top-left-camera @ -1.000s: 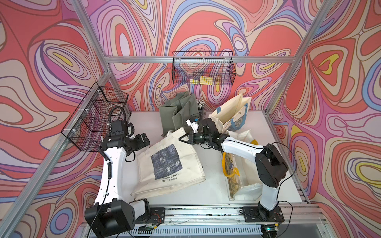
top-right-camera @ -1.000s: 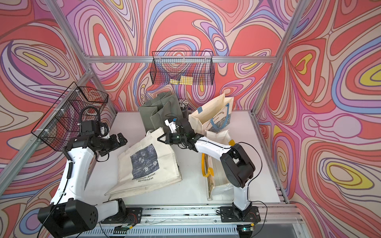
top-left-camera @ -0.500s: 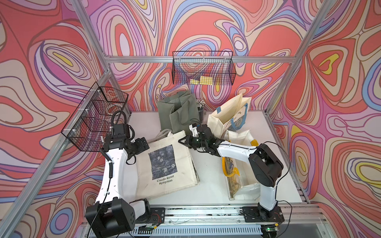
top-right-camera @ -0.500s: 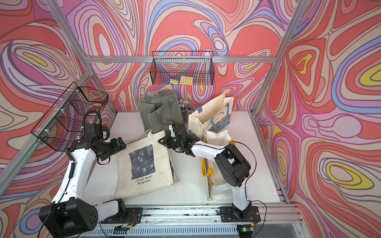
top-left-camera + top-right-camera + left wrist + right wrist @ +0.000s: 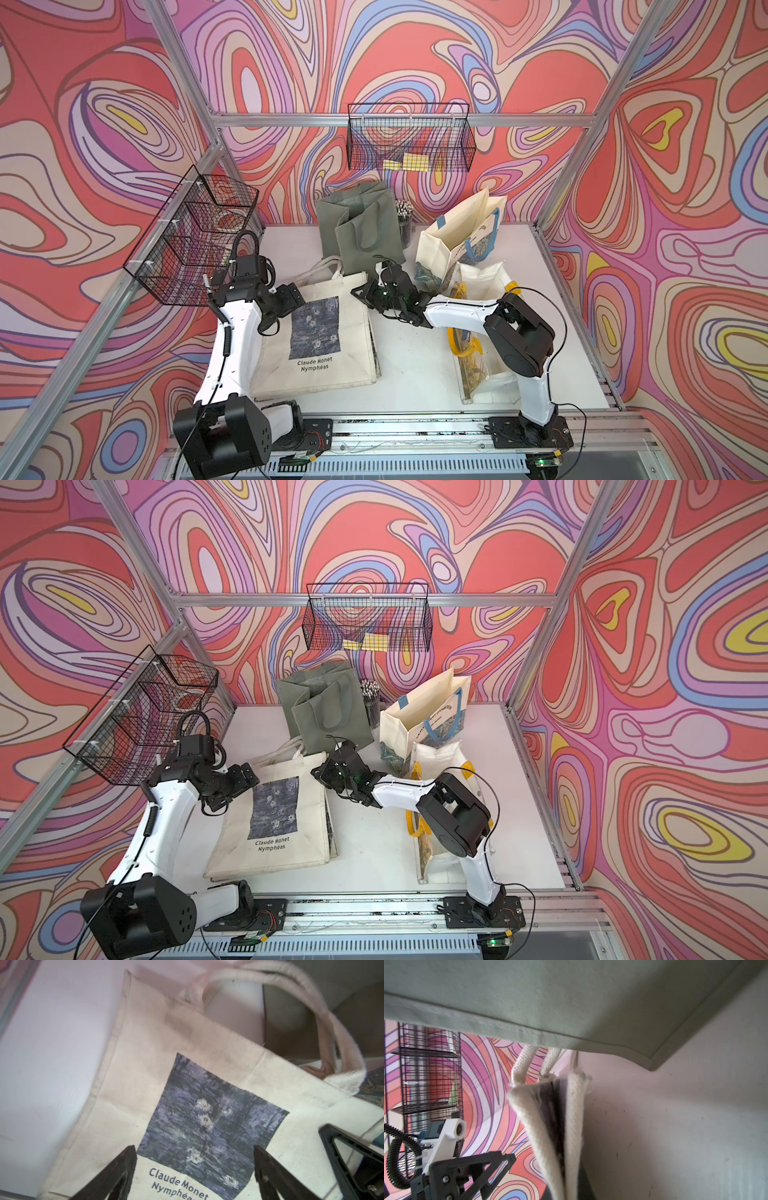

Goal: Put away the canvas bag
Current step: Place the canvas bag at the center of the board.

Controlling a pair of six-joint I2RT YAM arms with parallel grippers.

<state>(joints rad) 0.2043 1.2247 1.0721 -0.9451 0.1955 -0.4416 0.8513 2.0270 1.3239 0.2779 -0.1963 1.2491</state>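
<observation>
Your bag [image 5: 328, 332] isn't flat on the counter [image 5: 415, 365] yet, still tilted up. The right pincer [image 5: 365, 291] pinches its top corner and the left pincer [image 5: 193, 1149] hovers spread above. Stowing looks yet to begin.

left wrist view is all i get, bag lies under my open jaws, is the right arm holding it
Observer: Yes, the right gripper is shut on the bag's rim corner near the handles.
Operator: any place to stow it
Observer: A wire basket hangs on the back wall, above a green bag.
Operator: any other
Observer: A second basket hangs on the left wall.
</observation>
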